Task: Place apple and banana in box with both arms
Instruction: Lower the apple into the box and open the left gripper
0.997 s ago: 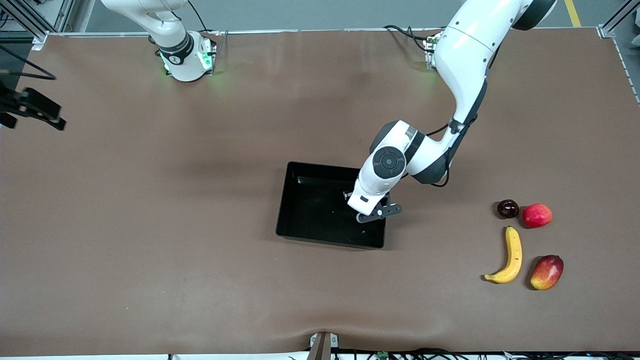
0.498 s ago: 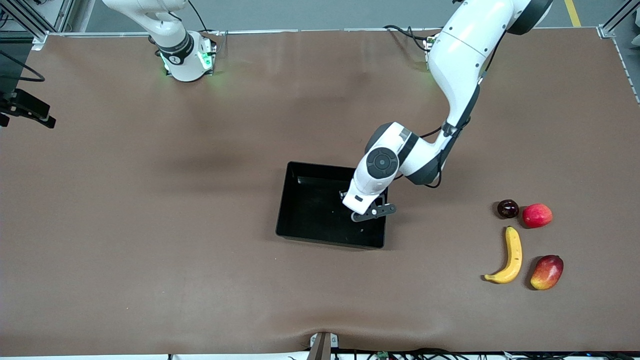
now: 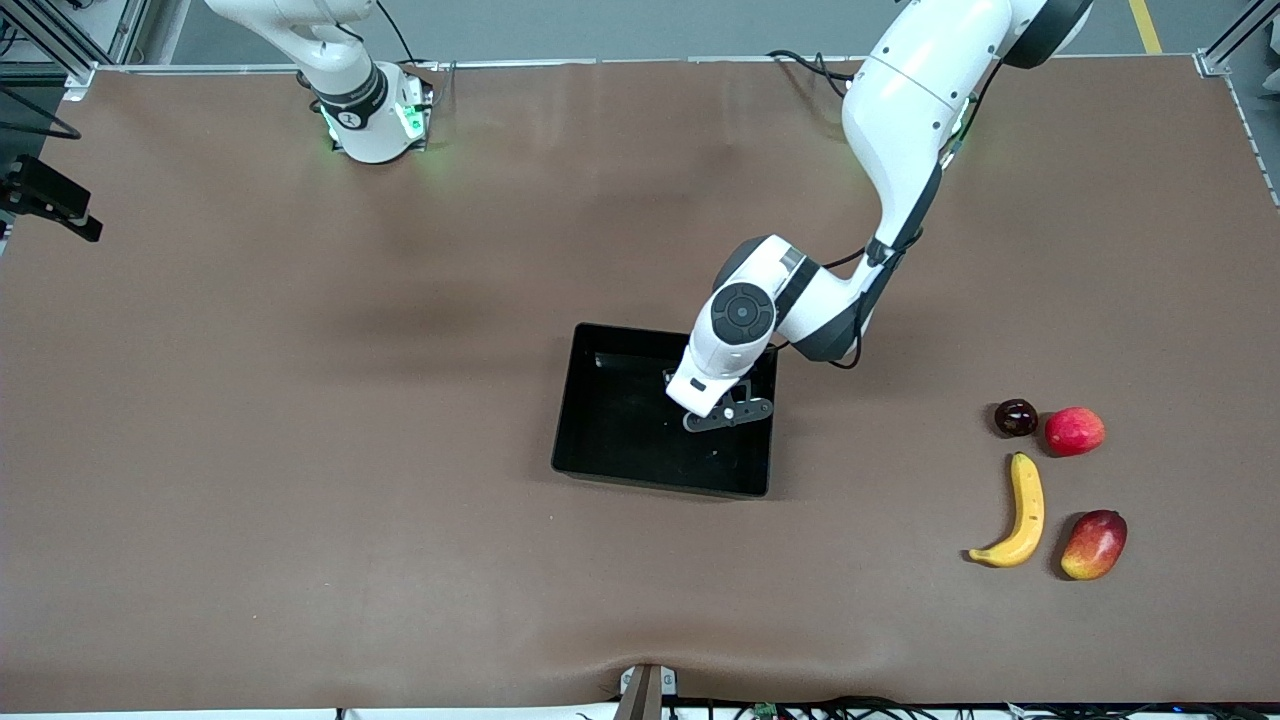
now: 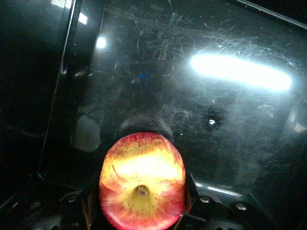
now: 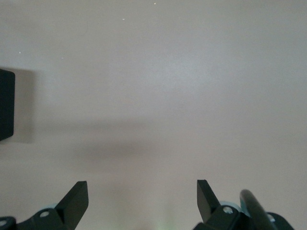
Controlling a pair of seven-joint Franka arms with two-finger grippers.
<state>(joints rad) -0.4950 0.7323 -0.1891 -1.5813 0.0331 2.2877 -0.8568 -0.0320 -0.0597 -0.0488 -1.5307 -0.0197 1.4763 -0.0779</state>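
black box (image 3: 585,440) mid-tabletop; left pincer (image 3: 722,413) hangs inside it, banana (image 3: 1018,514) toward the left arm's end. left wrist: apple (image 4: 142,188) gripped over the floor; lower before releasing. right wrist: right pincer (image 5: 143,196) waits, fingers spread.

The left arm (image 3: 900,120) reached from its base down toward the counter's middle, elbow bent, wrist turned downward. Its pincer (image 4: 141,215) hung low, its fingers (image 4: 189,199) pressed against the sides of an apple (image 4: 142,188). The right arm (image 3: 330,50) waited, drawn back to the counter's edge at its own end, its pincer (image 5: 142,196) spread wide with nothing between the fingers (image 5: 76,199).
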